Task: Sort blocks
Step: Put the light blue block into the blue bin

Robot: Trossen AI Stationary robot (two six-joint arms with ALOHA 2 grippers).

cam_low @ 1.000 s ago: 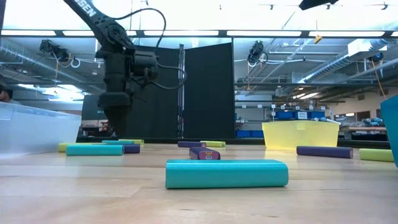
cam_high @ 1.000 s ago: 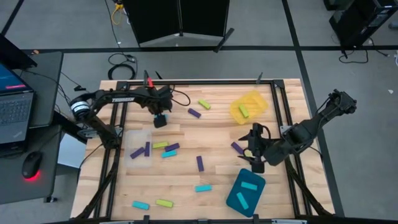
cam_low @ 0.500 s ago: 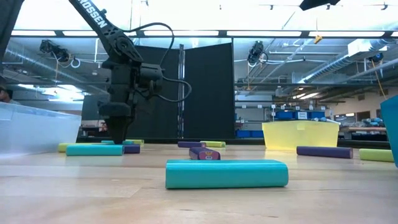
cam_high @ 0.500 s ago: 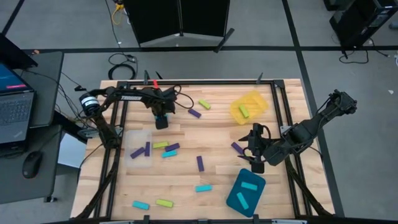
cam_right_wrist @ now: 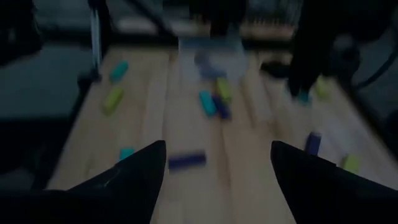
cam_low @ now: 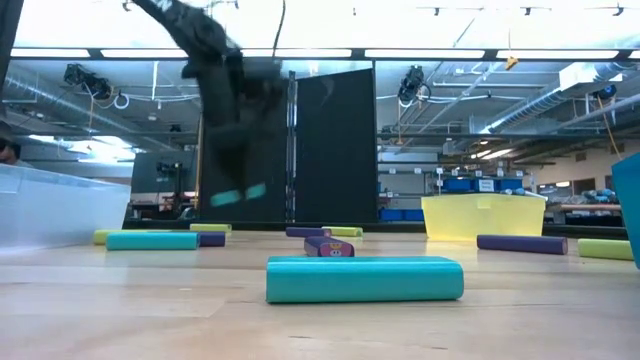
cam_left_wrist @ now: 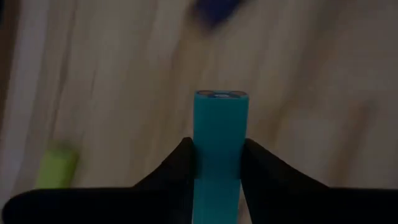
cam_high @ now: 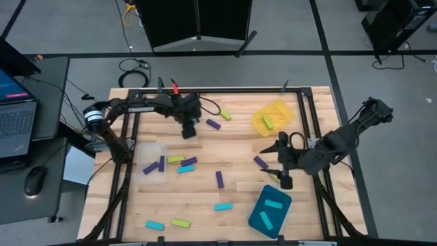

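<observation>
Above the wooden table, we see the left gripper clenched on a cyan block, lifted off the boards near the far edge. The right gripper hangs spread wide beside the teal tray; other blocks lie scattered.

Bare wooden tabletop is lying open at the centre. Scattered small purple, cyan and green blocks are cluttering the front; the yellow plastic tray is blocking the far right.

Purple, cyan, yellow-green blocks lie scattered flat on table; some sit in trays; one cyan block is lifted, gripped.
</observation>
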